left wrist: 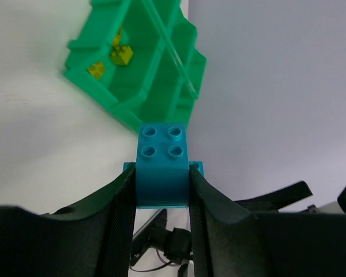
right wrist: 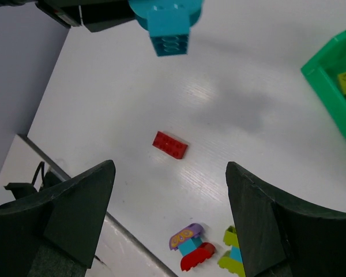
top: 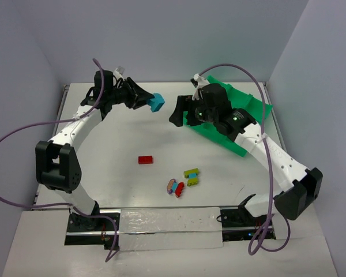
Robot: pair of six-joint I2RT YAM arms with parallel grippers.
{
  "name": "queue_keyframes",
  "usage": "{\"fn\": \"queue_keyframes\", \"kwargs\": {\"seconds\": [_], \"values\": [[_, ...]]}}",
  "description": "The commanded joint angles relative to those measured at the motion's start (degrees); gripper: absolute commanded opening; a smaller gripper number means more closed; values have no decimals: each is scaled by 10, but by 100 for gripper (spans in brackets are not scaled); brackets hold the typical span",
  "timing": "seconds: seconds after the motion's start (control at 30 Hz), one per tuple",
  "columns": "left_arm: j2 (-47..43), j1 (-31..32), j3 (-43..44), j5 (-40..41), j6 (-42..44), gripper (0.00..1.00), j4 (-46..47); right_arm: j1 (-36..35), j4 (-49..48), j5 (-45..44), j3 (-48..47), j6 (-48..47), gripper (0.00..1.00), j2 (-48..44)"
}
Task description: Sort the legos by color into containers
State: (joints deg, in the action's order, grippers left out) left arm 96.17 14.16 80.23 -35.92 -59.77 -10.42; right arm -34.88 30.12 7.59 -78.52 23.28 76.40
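My left gripper (top: 149, 100) is shut on a cyan-blue lego (top: 157, 103) and holds it in the air at the back of the table; its studs show in the left wrist view (left wrist: 161, 156). The green tray (top: 259, 107) lies at the back right, with two olive-yellow legos (left wrist: 121, 55) in one compartment. My right gripper (top: 177, 114) is open and empty, raised beside the tray's left edge. A red lego (top: 145, 160) lies alone mid-table. A purple, cyan and red stack (top: 174, 186) and an olive and cyan stack (top: 191, 176) lie nearer the front.
A translucent strip (top: 167, 222) runs along the near edge between the arm bases. Purple cables loop off both arms. Grey walls close in the back and both sides.
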Motion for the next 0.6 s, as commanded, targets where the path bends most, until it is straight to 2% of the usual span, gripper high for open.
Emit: {"fn": "queue_keyframes", "kwargs": {"seconds": [0.0, 0.23, 0.57], "values": [[5, 20, 22, -46, -29, 0, 54, -14, -41, 39, -59, -9, 84, 52], [-1, 26, 30, -41, -24, 0, 48, -20, -27, -30, -123, 5, 85, 119], [-9, 30, 33, -45, -17, 0, 38, -23, -25, -68, -182, 3, 75, 183]]}}
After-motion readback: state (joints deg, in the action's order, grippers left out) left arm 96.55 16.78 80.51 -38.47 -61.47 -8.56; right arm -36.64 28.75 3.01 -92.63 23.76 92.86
